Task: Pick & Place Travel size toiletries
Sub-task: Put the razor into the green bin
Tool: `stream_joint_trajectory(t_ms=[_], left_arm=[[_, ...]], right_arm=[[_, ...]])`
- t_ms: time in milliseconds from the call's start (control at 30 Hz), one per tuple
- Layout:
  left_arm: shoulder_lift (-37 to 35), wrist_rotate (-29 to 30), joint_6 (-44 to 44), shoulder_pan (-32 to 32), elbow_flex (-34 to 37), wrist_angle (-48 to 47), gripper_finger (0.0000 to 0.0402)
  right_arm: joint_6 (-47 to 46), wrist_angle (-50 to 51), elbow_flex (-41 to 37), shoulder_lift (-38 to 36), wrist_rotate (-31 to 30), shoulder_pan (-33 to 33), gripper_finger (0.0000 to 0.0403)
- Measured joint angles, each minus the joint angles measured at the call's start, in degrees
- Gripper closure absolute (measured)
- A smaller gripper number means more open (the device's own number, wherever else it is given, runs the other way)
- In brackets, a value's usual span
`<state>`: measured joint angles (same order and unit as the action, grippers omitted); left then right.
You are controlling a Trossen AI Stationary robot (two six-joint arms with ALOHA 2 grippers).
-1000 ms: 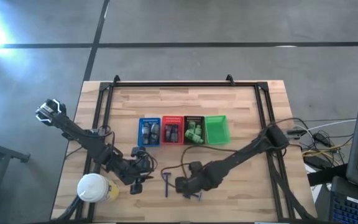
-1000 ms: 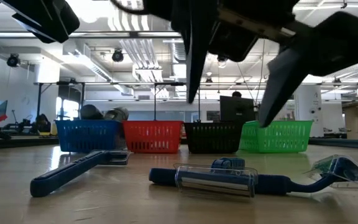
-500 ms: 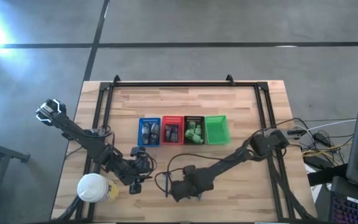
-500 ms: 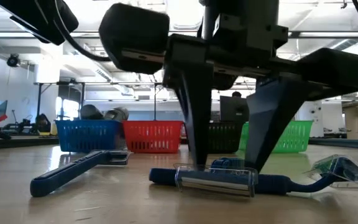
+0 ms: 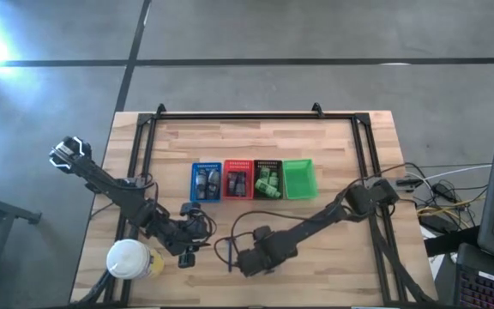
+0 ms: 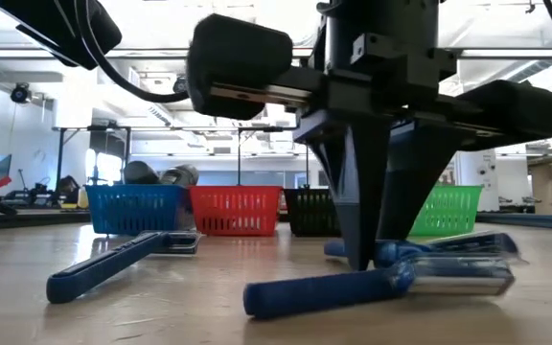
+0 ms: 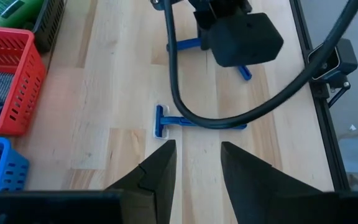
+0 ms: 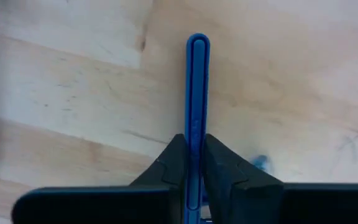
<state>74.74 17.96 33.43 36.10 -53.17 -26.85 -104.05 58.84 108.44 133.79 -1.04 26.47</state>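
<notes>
Three blue razors lie near the table's front edge. My right gripper (image 6: 362,257) points down and is shut on the nearest razor (image 6: 372,283), whose capped head (image 6: 463,273) shows beside the fingers. A second razor (image 6: 113,264) lies flat to one side, and a third razor (image 6: 492,244) lies behind. Dark tubes and green packets sit in the row of baskets (image 5: 251,180). My left gripper (image 7: 197,168) hangs open above the wood, short of a razor (image 7: 191,121), near the front left (image 5: 191,249). My right gripper pinches the razor's handle (image 8: 197,134) between its two fingers, closer to the head than to the free end. The fingers come from above, pointing down, and lie across the handle. The razor stays low, with the handle's free end (image 6: 257,297) on the wood.
Blue (image 5: 206,182), red (image 5: 236,182), black (image 5: 267,180) and green (image 5: 298,178) baskets stand in a row at mid-table. A white-lidded round container (image 5: 129,259) stands at the front left corner. A black frame (image 5: 256,116) edges the table.
My right gripper has come down, rolled a little, and shut on the nearest razor's handle. That razor has swung about on the table: its capped head, which faced the low camera, now points sideways.
</notes>
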Motion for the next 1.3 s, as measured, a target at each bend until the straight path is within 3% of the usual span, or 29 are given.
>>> stream_joint_trajectory(t_ms=[333, 500, 833, 1133, 1300], left_arm=[[0.00, -0.03, -0.01, -0.01, 0.00, -0.06, 0.0271], [0.00, 2.04, 1.77, -0.12, 0.00, 0.05, 0.0271], [0.00, 4.47, 2.02, -0.24, 0.00, 0.25, 0.0271], [-0.01, 4.50, 2.45, -0.28, 0.00, 0.15, 0.0271], [0.00, 4.81, 2.43, -0.35, 0.00, 0.15, 0.0271]], right_arm=[[4.37, 2.79, -0.03, -2.25, -0.79, -0.64, 0.0368], [3.89, 6.25, -0.04, -5.65, -4.68, -1.09, 0.0376], [2.54, 23.45, -1.17, -18.20, -15.31, -3.82, 0.0376], [3.41, 24.30, -14.45, -31.38, -19.80, -8.97, 0.0375], [6.19, 18.67, -23.49, -36.58, -19.60, -12.26, 0.0375]])
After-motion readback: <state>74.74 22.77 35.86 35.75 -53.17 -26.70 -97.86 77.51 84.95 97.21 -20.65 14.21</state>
